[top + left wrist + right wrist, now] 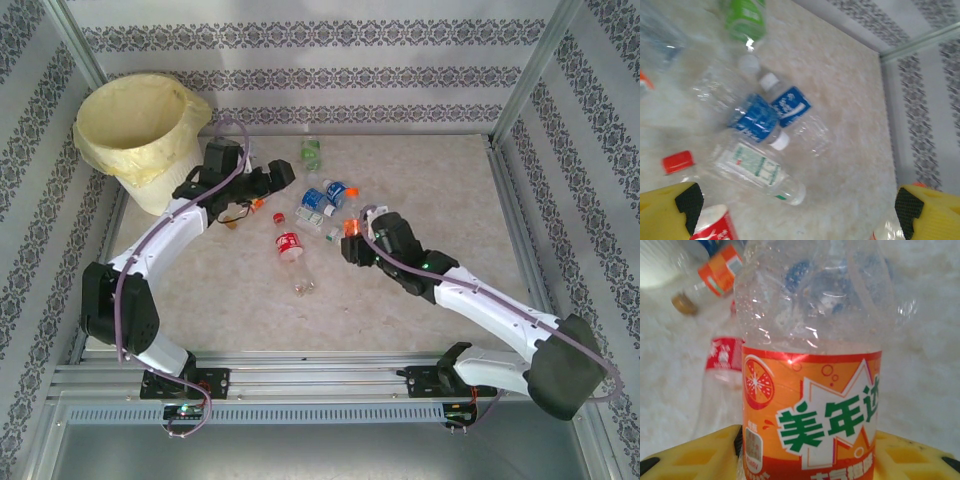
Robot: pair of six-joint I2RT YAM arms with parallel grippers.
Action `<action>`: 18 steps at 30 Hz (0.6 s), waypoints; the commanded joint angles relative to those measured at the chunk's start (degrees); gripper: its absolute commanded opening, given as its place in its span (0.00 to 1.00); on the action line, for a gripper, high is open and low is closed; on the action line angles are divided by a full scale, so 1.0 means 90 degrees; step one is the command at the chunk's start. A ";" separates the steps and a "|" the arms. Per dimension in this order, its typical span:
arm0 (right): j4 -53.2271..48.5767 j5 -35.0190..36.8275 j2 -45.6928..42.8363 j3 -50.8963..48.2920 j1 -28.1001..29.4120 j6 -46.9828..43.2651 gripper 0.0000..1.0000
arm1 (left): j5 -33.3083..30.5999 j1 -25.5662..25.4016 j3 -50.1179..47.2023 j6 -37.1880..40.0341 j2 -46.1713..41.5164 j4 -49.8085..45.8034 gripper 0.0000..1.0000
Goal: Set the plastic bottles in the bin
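One caught, many loose

Far left stands the round white ribbed plastic bin [150, 188], lined pale yellow. The left gripper [798, 205] gapes empty over scattered clear plastic bottles [754, 119]. The right gripper [807, 452] pinches an orange-labelled clear bottle [810, 410].

Orange bottle [810, 315]: clear thin plastic, glossy and dented; its label looks like slick printed film to me.
Bin [150, 192]: white ribbed plastic, dull sheen.
Bag [130, 115]: thin pale yellow film, crinkled.
Table [430, 190]: matt, mottled stone look.
Rails [300, 372]: bare grooved metal, bottom of frame.
Right fingers [695, 455]: yellow plastic, matt.
Left pads [687, 200]: black, matt.
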 commanded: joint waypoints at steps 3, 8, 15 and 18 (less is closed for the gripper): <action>0.1066 -0.1101 0.0035 -0.0049 -0.0562 -0.0167 0.49 | 0.1211 -0.0326 -0.0169 0.0134 0.0173 0.1348 1.00; 0.1537 -0.1829 0.0272 0.0121 -0.0929 -0.0163 0.49 | 0.1558 -0.0552 -0.0200 0.0085 0.0416 0.2070 1.00; 0.1935 -0.2497 0.0741 0.0656 -0.1033 -0.0311 0.49 | 0.2332 -0.0804 0.0011 -0.0120 0.0989 0.3255 1.00; 0.2102 -0.2714 0.0949 0.0870 -0.1054 -0.0196 0.49 | 0.2309 -0.0816 0.0037 -0.0078 0.1081 0.3432 1.00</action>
